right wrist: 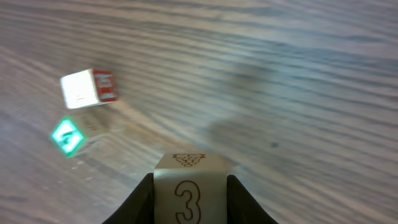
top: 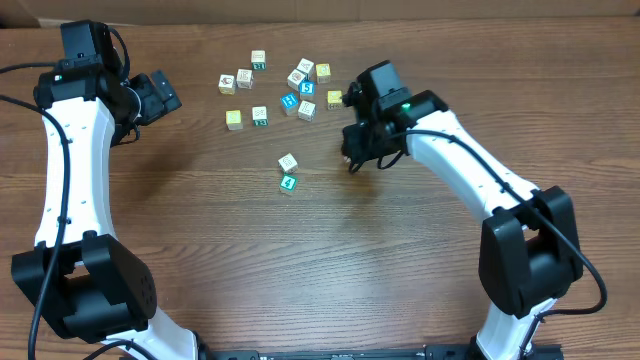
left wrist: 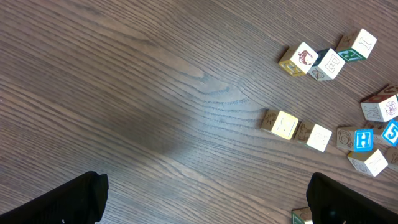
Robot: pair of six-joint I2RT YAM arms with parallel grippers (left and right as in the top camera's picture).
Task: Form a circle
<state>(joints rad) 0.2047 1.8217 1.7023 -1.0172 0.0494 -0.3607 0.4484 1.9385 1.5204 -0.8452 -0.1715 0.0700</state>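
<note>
While wood table [top: 200, 250] carries all cubes but the held one: left arm [top: 70, 150] upright at left edge, left end effector [top: 163, 97] spread wide, empty. Right arm [top: 470, 175] reaches in from right, wrist bent down. Circle [top: 306, 88]: loose cube cluster, top-centre, ring not closed. White cube [top: 288, 161] and green cube [top: 288, 183] just left of right end effector [top: 353, 160], apart from cluster. Right end effector clamped on 3-cube [right wrist: 186, 180].

The cluster of letter cubes [top: 298, 78] lies toward the far side, about midway across; about a dozen small cubes loosely spread; most show white top faces, some yellow, two blue; all sit flat, turned at differing angles.
</note>
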